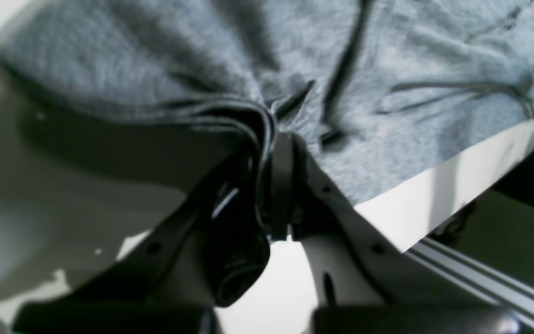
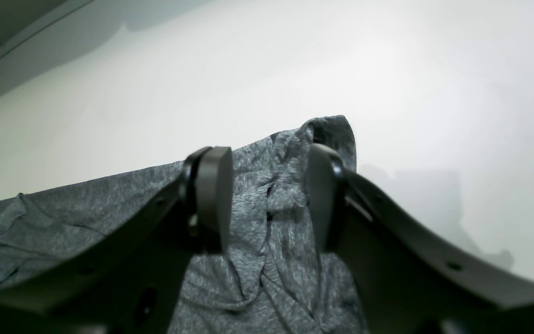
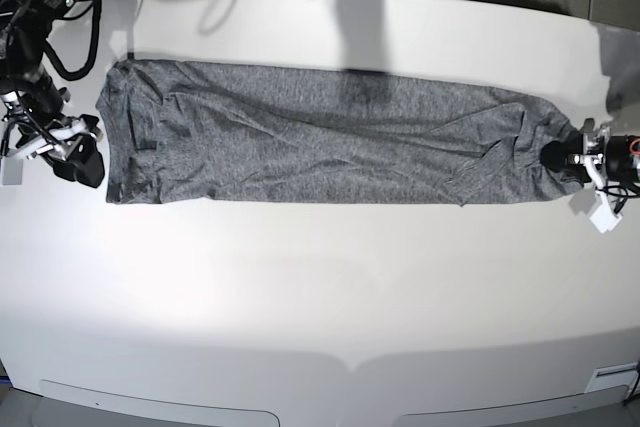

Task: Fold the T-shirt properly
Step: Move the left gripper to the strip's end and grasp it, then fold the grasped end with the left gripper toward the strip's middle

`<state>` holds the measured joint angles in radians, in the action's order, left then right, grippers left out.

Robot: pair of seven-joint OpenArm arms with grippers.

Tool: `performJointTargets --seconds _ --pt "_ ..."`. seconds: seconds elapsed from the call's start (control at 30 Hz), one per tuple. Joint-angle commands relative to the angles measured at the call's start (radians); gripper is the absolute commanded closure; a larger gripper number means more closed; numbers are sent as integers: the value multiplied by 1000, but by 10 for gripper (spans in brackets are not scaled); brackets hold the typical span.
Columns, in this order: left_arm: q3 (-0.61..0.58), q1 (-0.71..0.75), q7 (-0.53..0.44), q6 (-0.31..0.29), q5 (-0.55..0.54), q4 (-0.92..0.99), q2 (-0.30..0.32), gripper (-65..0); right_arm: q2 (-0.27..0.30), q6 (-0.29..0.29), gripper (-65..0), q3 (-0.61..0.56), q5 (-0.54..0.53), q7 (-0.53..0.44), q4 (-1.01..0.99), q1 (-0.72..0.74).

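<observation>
You've got T-shirt (image 3: 330, 137) stretched long across table (image 3: 320, 287). Your left gripper (image 1: 274, 153) pinched tight on bunched hem at one end. Your right gripper (image 2: 267, 195) part open above other end, nothing gripped.

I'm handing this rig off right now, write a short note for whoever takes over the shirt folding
Left end effector: shut on the T-shirt, pinching a bunched edge at the end on the base view's right.
Right end effector: open, held well above the table by the other end, nothing gripped.
T-shirt: lies as a long wrinkled band across the white table, seemingly already narrowed lengthwise, with both arms at its two ends.
Done: one end is gripped.
Left: fold the left end effector's end in toward the middle, then probably fold the band end to end and smooth it.
</observation>
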<state>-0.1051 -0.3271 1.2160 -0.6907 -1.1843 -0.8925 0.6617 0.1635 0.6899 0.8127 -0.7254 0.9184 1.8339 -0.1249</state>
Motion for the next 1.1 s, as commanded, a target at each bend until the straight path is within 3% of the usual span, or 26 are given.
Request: performJointTargets --seconds 0.0,0.17,0.27,0.83,1.07 --pt "6 -21 13 -7 -37 -34 18 0 14 8 -271 4 -19 -21 21 9" --pt "6 -18 151 -7 -214 -125 -16 0 14 8 -271 4 -19 -21 21 9" --pt "6 -4 171 -7 -257 -163 -57 0 13 8 -271 4 -19 -20 21 9" --pt "6 45 171 -7 -219 -253 -385 0 13 8 -271 -3 -12 -16 21 31" --pt "6 45 168 -7 -219 -253 -438 0 14 8 -271 -3 -12 -15 21 31"
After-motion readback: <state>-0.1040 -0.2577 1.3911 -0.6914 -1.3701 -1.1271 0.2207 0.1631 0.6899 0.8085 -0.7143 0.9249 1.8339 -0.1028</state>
